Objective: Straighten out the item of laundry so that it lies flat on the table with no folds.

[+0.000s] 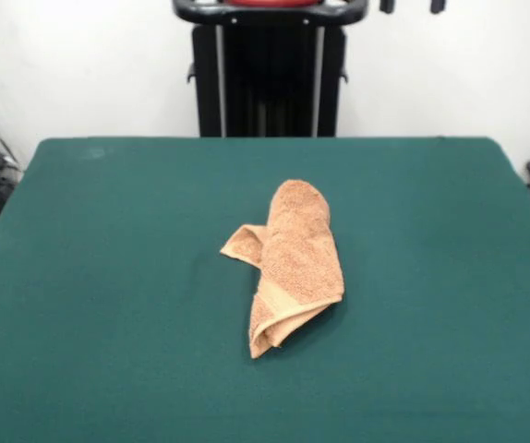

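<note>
The orange-tan terry towel (291,261) lies near the middle of the green tabletop (108,305); it is not flat; it is folded over itself into a long bundle that runs from the far side toward the near side. The far end of the bundle is round and bumpy; the near end comes to a point where the folded edges meet. A flat woven band shows along the lower fold; a small corner of the towel sticks out to the picture's left side of the bundle, touching the tabletop. The cloth around the towel is bare and smooth.

At the far side of the tabletop stands the black pedestal (270,83) of the robot, in front of a white wall; a bit of red shows at its top. Two small dark tips (413,5) peek in at the top edge, to the picture's right of the pedestal; they are the pincer, high up and well apart from the towel; little of it shows, but the tips are apart, so it is open.
</note>
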{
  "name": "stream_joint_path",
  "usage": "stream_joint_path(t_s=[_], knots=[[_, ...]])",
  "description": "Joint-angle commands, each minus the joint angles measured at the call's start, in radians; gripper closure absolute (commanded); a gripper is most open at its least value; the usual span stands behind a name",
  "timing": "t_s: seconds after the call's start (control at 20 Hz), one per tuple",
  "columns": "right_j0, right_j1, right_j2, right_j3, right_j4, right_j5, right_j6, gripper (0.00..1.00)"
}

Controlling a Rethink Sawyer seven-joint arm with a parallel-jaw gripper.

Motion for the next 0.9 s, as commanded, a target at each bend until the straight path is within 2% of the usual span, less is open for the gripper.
stream_joint_path(t_s=[0.05,0.45,0.9], knots=[[0.015,0.215,-0.018,-0.148,-0.037,0.09,0.239,0.0],[-0.02,0.369,-0.019,-0.33,-0.03,0.102,0.182,0.0],[-0.06,0.482,-0.012,-0.527,-0.016,0.179,0.125,0.0]])
